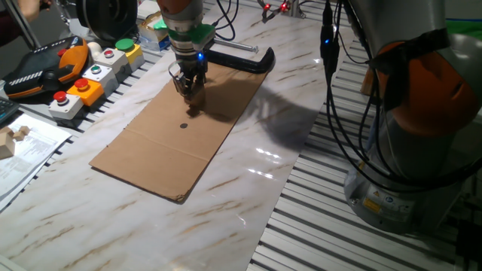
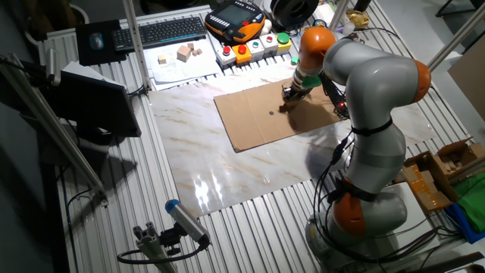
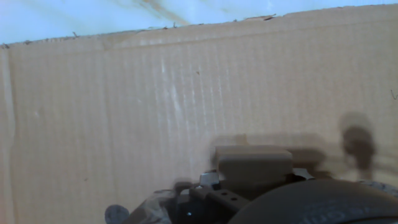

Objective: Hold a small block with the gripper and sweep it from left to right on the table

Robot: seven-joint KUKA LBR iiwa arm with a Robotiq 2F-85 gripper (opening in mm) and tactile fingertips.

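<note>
In one fixed view the gripper point(image 1: 190, 90) hangs straight down over the far part of a cardboard sheet point(image 1: 181, 139) that lies on the table point(image 1: 248, 203). Its fingertips are down at the sheet, and a small tan thing shows between them, likely the block point(image 1: 191, 95), though it is too small here to be sure. A blue light glows just above the fingers, with a green ring above that. A dark dot point(image 1: 183, 125) on the sheet lies a little nearer the camera than the jaws. A black clamp point(image 1: 241, 59) lies beyond the jaws at the far edge of the sheet. To the left of the jaws stands a row of button boxes point(image 1: 94, 75), and well off to the left, on paper, lie pale wooden pieces point(image 1: 13, 139).

In the other fixed view the gripper point(image 2: 292, 97) comes down from the grey and orange arm point(image 2: 364, 83) onto the right part of the cardboard point(image 2: 265, 117). The dot point(image 2: 272, 114) sits just left of the jaws. Whether the fingers grip anything cannot be told from here. Wooden pieces point(image 2: 182, 53) lie on paper far beyond the jaws, near a keyboard point(image 2: 170, 30).

In the hand view the cardboard point(image 3: 124, 112) fills nearly everything, with a strip of the table point(image 3: 74, 15) along the top. Low in the middle a tan, flat-faced block point(image 3: 254, 165) sits at the fingers' end, dark gripper parts point(image 3: 217, 199) close under it. The jaws look clamped on the block, but blur hides the contact.
</note>
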